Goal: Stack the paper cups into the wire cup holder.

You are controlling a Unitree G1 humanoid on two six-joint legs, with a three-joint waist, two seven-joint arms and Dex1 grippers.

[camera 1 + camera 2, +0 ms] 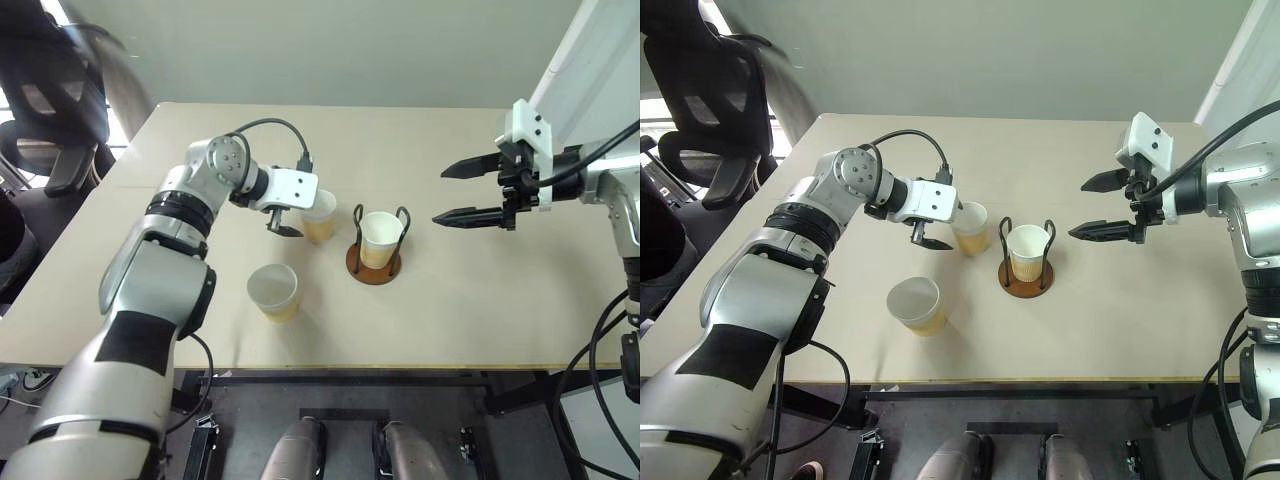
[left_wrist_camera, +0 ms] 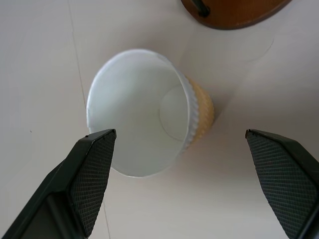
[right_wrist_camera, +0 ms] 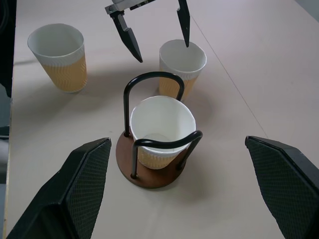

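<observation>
The wire cup holder [image 1: 373, 265], a reddish-brown disc with two black wire loops, stands mid-table with one paper cup [image 1: 381, 238] upright inside it. A second paper cup [image 1: 320, 216] stands just left of the holder. My left gripper [image 3: 163, 52] hangs open over this cup, one finger on each side of its rim, not touching it. In the left wrist view the cup [image 2: 139, 124] lies between the fingertips [image 2: 94, 149]. A third paper cup [image 1: 273, 291] stands nearer the front edge. My right gripper [image 1: 440, 197] is open and empty in the air right of the holder.
The beige table [image 1: 480, 300] has bare room to the right of and behind the holder. A black office chair [image 1: 50, 90] stands off the table's far left corner. A black cable [image 1: 270, 125] loops over my left wrist.
</observation>
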